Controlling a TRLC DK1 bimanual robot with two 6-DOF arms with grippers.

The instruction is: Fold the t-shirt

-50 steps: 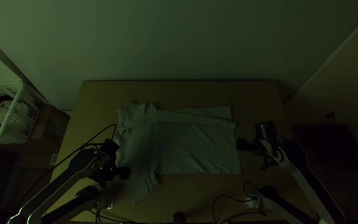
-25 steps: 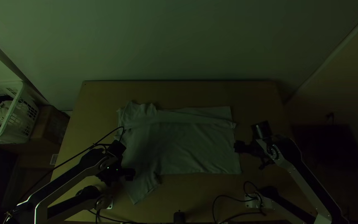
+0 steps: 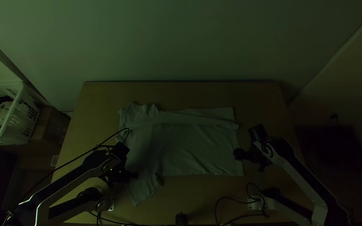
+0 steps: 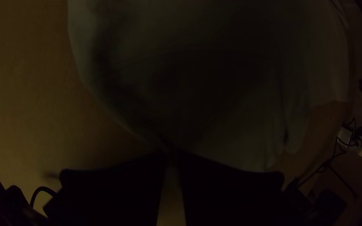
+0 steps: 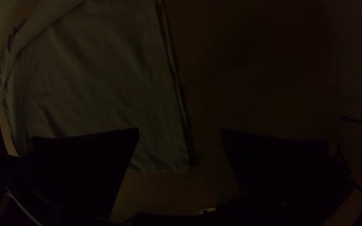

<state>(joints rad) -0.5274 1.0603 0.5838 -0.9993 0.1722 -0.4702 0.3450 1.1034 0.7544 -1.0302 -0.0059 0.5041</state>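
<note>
T-shirt [image 3: 189,146] lies on the tabletop [image 3: 260,96], its body mostly flat and stretched crosswise, with the hem end toward the right arm. Along the far side one strip is turned over onto the body, with its sleeve part somewhat wrinkled; on the near side the other sleeve [image 3: 143,192] is spread out toward the near edge. So I judge that one side fold is made, and the step in hand is preparing the second one, from the near side.

The left gripper [image 4: 171,155] is at the edge of the cloth by this near sleeve. Its fingertips are almost together, and the cloth runs to a point at them, so it seems to be pinching a bit of the edge. The right gripper [image 5: 180,133] has its fingers wide apart and holds nothing; the near hem corner [image 5: 185,165] is between them in its wrist view, probably lower down.

The next move calls for the right gripper to go down and close on this corner. Then both should lift together and carry the near side inward evenly, otherwise the body may twist.
</note>
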